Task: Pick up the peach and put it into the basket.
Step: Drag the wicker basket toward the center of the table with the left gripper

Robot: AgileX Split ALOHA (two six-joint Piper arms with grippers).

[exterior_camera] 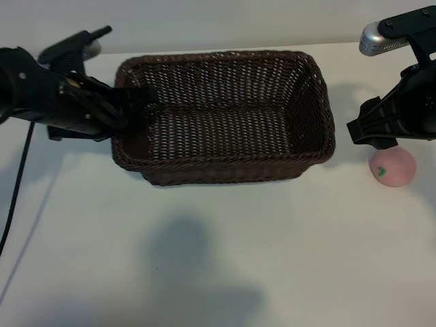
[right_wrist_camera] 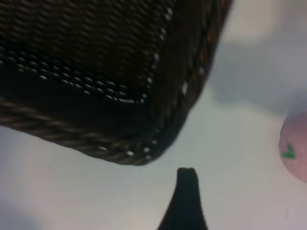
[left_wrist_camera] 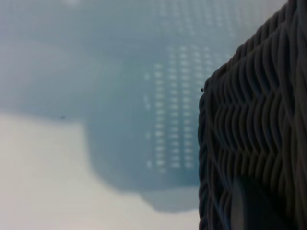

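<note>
The dark-brown woven basket (exterior_camera: 225,160) stands at the middle back of the white table, with nothing inside it. My left gripper (exterior_camera: 136,102) reaches over the basket's left rim and is shut on that wall. In the left wrist view one dark finger (left_wrist_camera: 252,206) lies against the wicker wall (left_wrist_camera: 254,124). The pale-pink peach (exterior_camera: 392,167) with its green leaf mark lies on the table just right of the basket. My right gripper (exterior_camera: 379,139) hangs open just above and behind the peach, holding nothing. The right wrist view shows one finger (right_wrist_camera: 186,191), the peach (right_wrist_camera: 295,152) at the picture's edge and a corner of the basket (right_wrist_camera: 144,153).
White table (exterior_camera: 225,259) stretches in front of the basket, crossed by soft shadows. A black cable (exterior_camera: 15,197) hangs down at the far left beside the left arm. The right arm's silver-topped link (exterior_camera: 381,37) sits at the back right.
</note>
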